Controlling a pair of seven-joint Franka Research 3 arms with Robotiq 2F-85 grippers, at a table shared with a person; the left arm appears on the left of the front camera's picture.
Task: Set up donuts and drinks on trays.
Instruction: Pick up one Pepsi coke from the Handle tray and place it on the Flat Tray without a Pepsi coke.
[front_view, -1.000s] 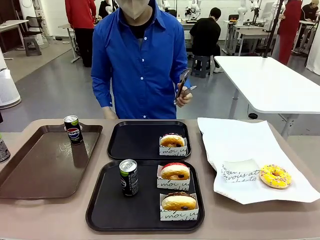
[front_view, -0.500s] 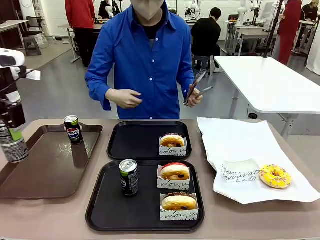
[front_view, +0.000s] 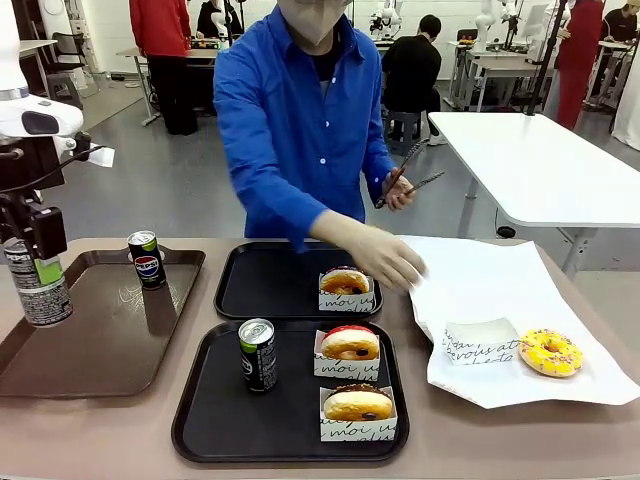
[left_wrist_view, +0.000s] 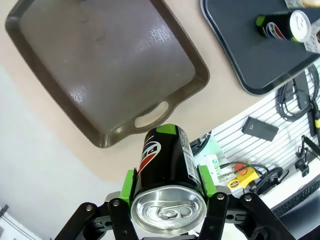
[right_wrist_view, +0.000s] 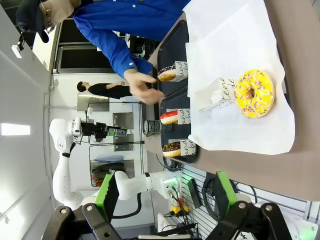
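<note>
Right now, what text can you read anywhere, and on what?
"PEPSI": the Pepsi can on the brown tray.
"moi u": paper sleeves around the three donuts.
"vous at": empty sleeve on the white paper.
Held can in the left gripper: Pepsi logo; small print blurred.
Green-black can: unreadable.

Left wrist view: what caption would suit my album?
Left gripper holds a can in the air near the brown tray.

Front cam: fixed on robot's side, faces across table toward person. Left wrist cam: high, looks down on brown tray, can close up. Right wrist cam: rolled sideways, looking across white paper. All three share the near black tray.
</note>
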